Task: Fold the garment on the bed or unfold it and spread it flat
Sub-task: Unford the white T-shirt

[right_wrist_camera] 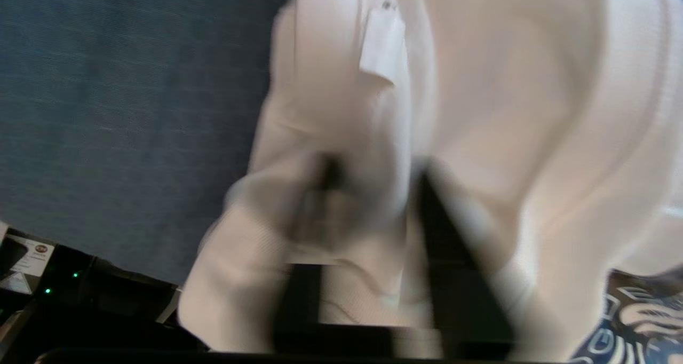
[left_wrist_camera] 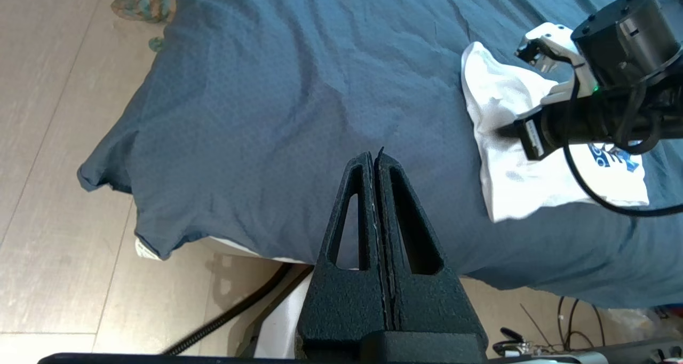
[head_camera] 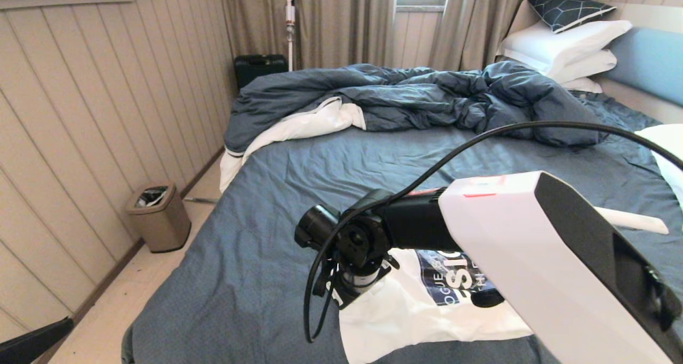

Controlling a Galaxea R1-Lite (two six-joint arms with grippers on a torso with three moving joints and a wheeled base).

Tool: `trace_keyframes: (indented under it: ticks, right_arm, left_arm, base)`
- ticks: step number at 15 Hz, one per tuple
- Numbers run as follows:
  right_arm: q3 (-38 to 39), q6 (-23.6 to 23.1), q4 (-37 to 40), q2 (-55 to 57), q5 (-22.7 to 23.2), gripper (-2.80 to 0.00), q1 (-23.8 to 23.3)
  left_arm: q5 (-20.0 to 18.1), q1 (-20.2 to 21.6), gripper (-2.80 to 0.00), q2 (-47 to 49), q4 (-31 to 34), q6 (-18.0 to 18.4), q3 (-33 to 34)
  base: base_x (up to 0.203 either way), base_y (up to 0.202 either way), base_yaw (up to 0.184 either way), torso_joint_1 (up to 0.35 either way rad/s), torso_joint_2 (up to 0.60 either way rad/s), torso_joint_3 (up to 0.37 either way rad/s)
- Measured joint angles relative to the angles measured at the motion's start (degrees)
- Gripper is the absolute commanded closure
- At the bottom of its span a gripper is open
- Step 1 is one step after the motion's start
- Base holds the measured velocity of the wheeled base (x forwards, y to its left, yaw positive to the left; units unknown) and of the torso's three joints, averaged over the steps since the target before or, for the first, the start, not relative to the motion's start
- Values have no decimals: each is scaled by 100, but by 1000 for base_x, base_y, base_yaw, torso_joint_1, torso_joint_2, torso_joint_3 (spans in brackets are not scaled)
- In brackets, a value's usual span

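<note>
The garment (head_camera: pixel 405 310) is a white shirt with a dark blue print, lying bunched on the bed (head_camera: pixel 299 182) at its near edge. My right arm (head_camera: pixel 373 236) reaches down onto the garment's left end. In the right wrist view my right gripper (right_wrist_camera: pixel 373 193) has its dark fingers (right_wrist_camera: pixel 453 257) sunk in the white cloth (right_wrist_camera: pixel 480 86), a fold pinched between them; a small white label (right_wrist_camera: pixel 381 46) shows beyond. My left gripper (left_wrist_camera: pixel 375 158) is shut and empty, hanging over the bed's near left corner, well left of the garment (left_wrist_camera: pixel 512 182).
A rumpled dark blue duvet (head_camera: pixel 416 94) with white lining lies across the far half of the bed, white pillows (head_camera: pixel 565 44) at the far right. A bin (head_camera: pixel 158 217) and a panelled wall stand to the left; a black case (head_camera: pixel 260 68) stands beyond the bed.
</note>
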Motion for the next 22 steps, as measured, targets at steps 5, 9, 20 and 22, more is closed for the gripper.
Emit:
trace_keyframes:
  ticks: [5,9,20,22]
  right_arm:
    - [170,91,-6,-379,3,0,-115]
    - [581,112,-31,-1130,2,0,-461]
    - [2580,-344,-782,-3200,556,0,-3189]
    - [2848,-581,-964,-3374,842,0,-3835]
  left_arm:
    - [-39,-5,0,47,0,0,50]
    - [-135,0,0,46,8,5,-2]
    - [-355,-16,0,421,22,26,-654]
    - [-558,-27,0,592,30,28,-846]
  base:
    - [0,0,0,0,0,0]
    - [0,0,0,0,0,0]
    - [0,0,0,0,0,0]
    - [0,0,0,0,0,0]
